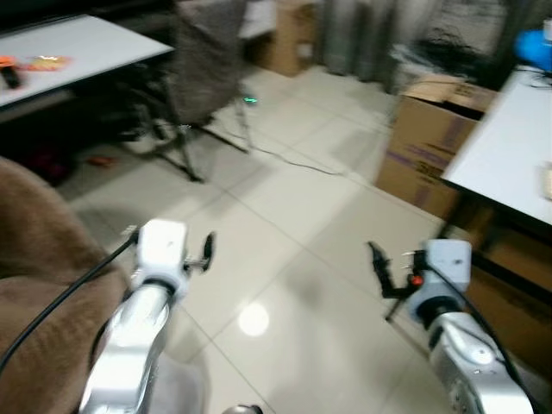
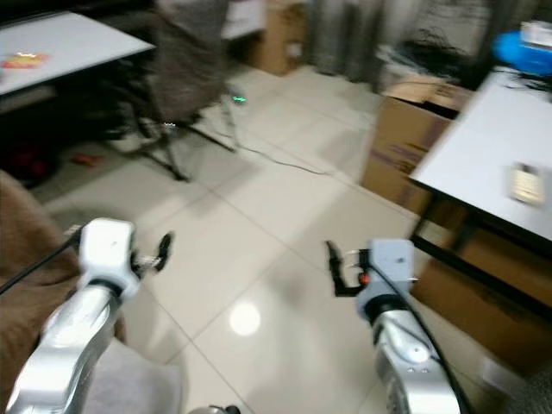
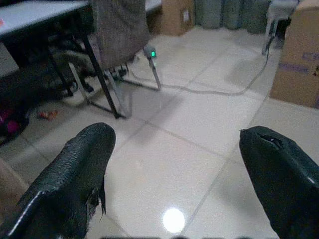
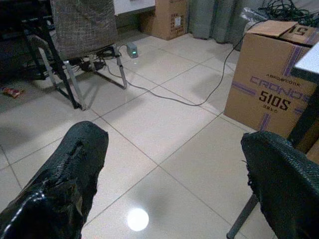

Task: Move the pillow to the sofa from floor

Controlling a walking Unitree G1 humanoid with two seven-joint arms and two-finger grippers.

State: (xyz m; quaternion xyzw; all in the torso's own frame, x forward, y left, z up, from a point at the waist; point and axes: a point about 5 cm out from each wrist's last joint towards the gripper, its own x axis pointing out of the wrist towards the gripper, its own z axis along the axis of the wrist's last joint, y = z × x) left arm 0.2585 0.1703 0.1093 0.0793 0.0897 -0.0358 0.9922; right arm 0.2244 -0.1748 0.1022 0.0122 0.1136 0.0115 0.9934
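Observation:
A brown sofa [image 1: 34, 285] takes up the lower left, beside my left arm. My left gripper [image 1: 207, 250] hangs over the pale tiled floor [image 1: 293, 259] just right of the sofa. In the left wrist view the left gripper [image 3: 174, 149] is open with only bare tile between its fingers [image 3: 79, 169]. My right gripper [image 1: 378, 266] hovers over the floor further right, and the right wrist view shows the right gripper [image 4: 174, 154] open and holding nothing. A pale grey soft shape [image 2: 129, 379] lies under my left arm; I cannot tell what it is.
A grey chair [image 1: 207, 60] on metal legs stands ahead left by a white table [image 1: 78, 47]. A cable [image 1: 293, 159] runs across the tiles from a green-lit plug [image 1: 250, 101]. A cardboard box [image 1: 431, 129] and a second white table [image 1: 509, 147] stand at the right.

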